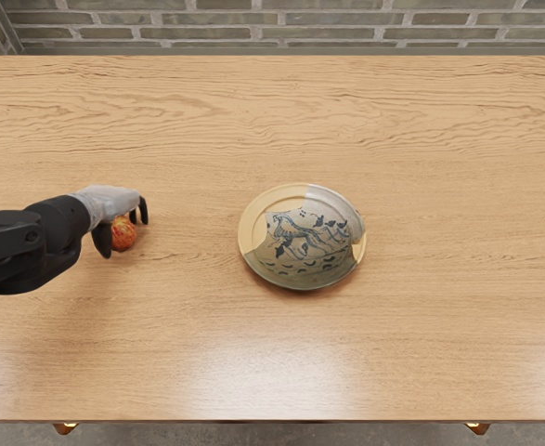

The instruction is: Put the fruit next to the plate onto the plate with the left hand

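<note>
A small red and yellow fruit point(123, 233) lies on the wooden table, well to the left of the plate. The plate point(252, 234) is cream-rimmed with a blue painted pattern and sits near the table's middle. My left hand point(119, 219) comes in from the left edge on a dark arm and covers the fruit from above. Its dark-tipped fingers point(102, 239) curl down around the fruit, which shows between them. The fruit appears to rest on the table under the hand.
The wooden table point(272, 121) spreads wide around the plate and hand. A brick wall point(281, 23) runs behind its far edge. The table's front edge lies near the bottom of the picture.
</note>
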Robot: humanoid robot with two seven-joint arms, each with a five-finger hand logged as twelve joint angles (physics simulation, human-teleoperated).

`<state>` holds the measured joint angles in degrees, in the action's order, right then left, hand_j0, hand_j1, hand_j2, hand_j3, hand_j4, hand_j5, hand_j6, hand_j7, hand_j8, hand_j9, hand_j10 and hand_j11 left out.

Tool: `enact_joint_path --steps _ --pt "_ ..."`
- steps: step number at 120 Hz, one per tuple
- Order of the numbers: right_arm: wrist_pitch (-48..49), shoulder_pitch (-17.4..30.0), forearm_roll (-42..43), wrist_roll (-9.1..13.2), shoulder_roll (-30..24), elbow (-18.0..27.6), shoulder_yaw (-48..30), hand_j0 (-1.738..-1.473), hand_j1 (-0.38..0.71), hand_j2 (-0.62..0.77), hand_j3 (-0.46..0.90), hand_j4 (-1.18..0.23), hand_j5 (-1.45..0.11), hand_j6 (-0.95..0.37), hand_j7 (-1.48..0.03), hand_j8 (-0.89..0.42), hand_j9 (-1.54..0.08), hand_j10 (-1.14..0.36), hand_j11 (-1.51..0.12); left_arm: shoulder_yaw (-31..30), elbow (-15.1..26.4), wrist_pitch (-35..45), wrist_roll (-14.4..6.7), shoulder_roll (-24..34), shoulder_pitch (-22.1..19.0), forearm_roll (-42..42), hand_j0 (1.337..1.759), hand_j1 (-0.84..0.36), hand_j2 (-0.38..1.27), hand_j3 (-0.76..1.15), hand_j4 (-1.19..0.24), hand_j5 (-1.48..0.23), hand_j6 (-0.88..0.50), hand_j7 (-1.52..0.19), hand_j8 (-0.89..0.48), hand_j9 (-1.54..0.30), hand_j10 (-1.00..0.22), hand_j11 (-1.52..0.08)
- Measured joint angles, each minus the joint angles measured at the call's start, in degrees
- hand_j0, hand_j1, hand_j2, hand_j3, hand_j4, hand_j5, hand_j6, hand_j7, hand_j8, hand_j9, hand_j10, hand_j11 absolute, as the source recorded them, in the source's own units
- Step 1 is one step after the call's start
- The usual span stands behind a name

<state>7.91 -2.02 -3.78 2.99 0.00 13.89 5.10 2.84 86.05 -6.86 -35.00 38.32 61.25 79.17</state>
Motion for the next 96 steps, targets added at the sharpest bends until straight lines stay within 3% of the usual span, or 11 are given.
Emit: enact_joint_path --steps 21,38,58,83,96 --pt "0.0 0.0 0.0 0.0 0.0 0.0 0.0 -1.658 -0.33 0.0 0.0 -0.01 -0.02 -0.01 -0.02 -0.01 -0.02 -0.01 -0.02 0.03 0.0 0.06 0.03 0.0 -0.43 0.01 1.658 -0.24 0.1 0.0 -0.5 -0.64 -0.42 -0.6 -0.5 -0.65 -0.5 -0.65" --pt "0.0 0.0 0.0 0.0 0.0 0.0 0.0 -1.658 -0.33 0.0 0.0 -0.01 -0.02 -0.01 -0.02 -0.01 -0.02 -0.01 -0.02 0.07 -0.06 0.08 0.06 0.09 -0.35 -0.25 1.657 -0.3 0.08 0.0 -0.57 -0.73 -0.45 -0.64 -0.43 -0.74 -0.56 -0.74" --pt "0.0 0.0 0.0 0.0 0.0 0.0 0.0 -1.658 -0.33 0.0 0.0 -0.01 -0.02 -0.01 -0.02 -0.01 -0.02 -0.01 -0.02 0.12 -0.16 -0.12 0.0 0.0 -0.11 -0.69 1.653 -0.29 0.08 0.0 -0.62 -0.84 -0.39 -0.79 -0.4 -0.84 -0.62 -0.84" --pt "0.0 0.0 0.0 0.0 0.0 0.0 0.0 -1.658 -0.33 0.0 0.0 -0.01 -0.02 -0.01 -0.02 -0.01 -0.02 -0.01 -0.02 0.57 -1.15 -0.24 -0.05 -0.95 0.88 -1.24 1.65 -0.28 0.08 0.0 -0.63 -0.89 -0.37 -0.87 -0.4 -0.89 -0.65 -0.89" --pt "0.0 0.0 0.0 0.0 0.0 0.0 0.0 -1.658 -0.33 0.0 0.0 -0.01 -0.02 -0.01 -0.02 -0.01 -0.02 -0.01 -0.02 1.72 -2.03 -0.2 -0.03 -2.24 1.24 -2.05 1.651 -0.28 0.19 0.0 -0.64 -0.9 -0.37 -0.88 -0.42 -0.9 -0.66 -0.89"
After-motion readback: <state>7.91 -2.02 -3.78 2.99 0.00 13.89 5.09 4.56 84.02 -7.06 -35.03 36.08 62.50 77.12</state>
